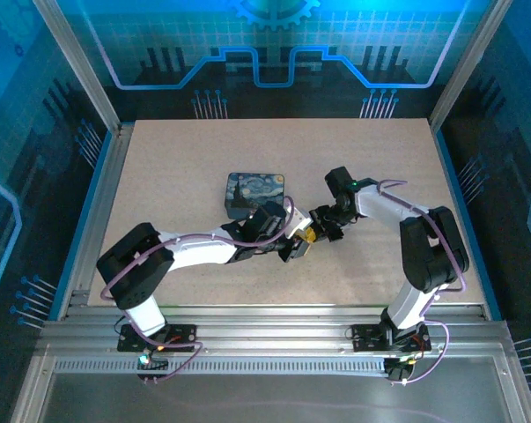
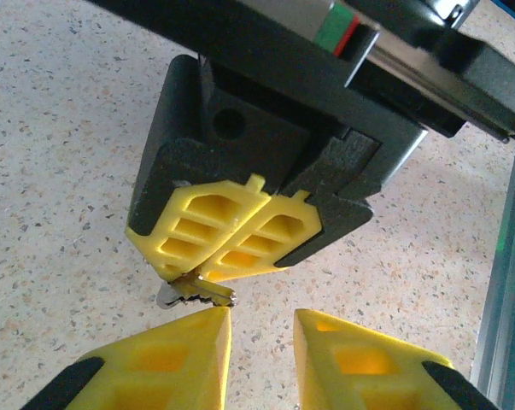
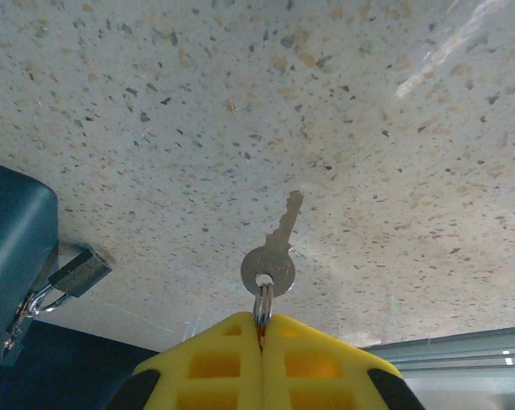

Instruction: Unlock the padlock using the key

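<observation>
Over speckled table, right gripper holds key.

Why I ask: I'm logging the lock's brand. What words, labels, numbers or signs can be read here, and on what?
No text can be read anywhere.
padlock: its face is too small and blurred to show any brand or number.
key: no legible stamp on its head.
box: painted swirls, no words.
</observation>
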